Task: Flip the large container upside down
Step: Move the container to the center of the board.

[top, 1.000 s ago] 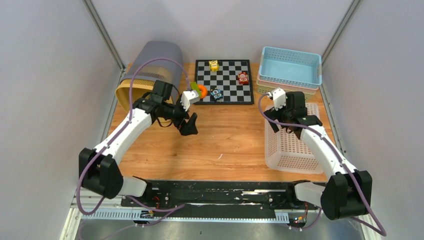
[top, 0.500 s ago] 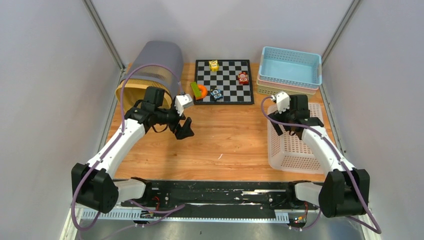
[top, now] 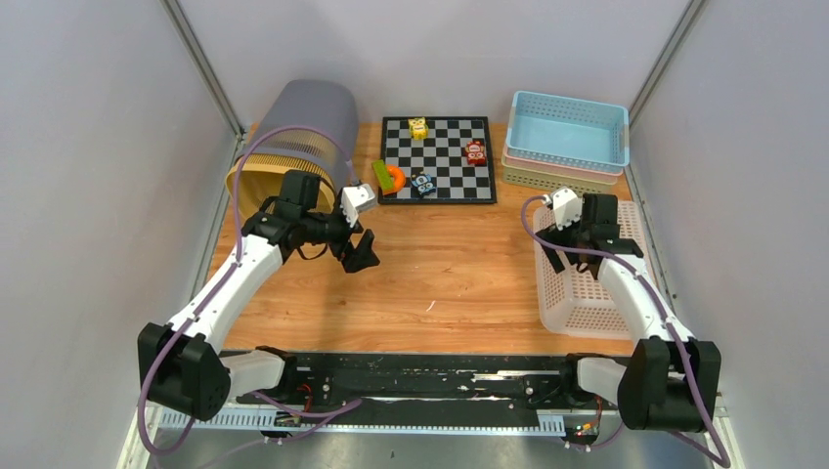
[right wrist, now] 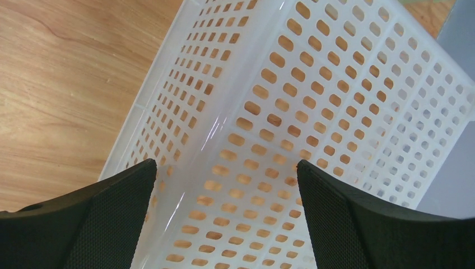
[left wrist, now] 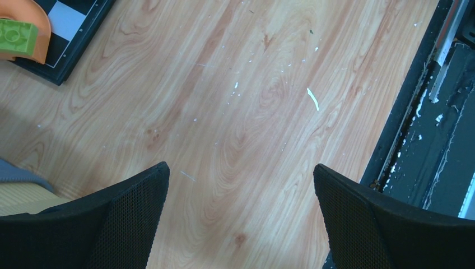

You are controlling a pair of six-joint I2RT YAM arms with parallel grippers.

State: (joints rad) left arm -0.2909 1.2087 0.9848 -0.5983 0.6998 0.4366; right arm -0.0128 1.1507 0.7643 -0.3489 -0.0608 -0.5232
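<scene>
The large container, a white perforated basket (top: 587, 293), lies at the right of the table with its slotted base facing up and its rim down on the wood. My right gripper (top: 567, 258) hovers open just above its far left corner. In the right wrist view the basket (right wrist: 313, 101) fills the space under the open right gripper (right wrist: 227, 162), and nothing is between the fingers. My left gripper (top: 360, 252) stands open over bare wood left of centre. The left wrist view shows only tabletop between the left gripper's (left wrist: 241, 168) fingers.
A grey ribbed bin (top: 298, 132) lies on its side at the back left, close to my left arm. A chessboard (top: 438, 166) with small toy cars sits at the back centre, an orange ring and green brick (top: 388, 176) beside it. Stacked trays (top: 567, 137) stand back right.
The basket has shifted right and settled flat on the table, and my right gripper moved right with it. My left arm drew back to the left, then stayed still.
</scene>
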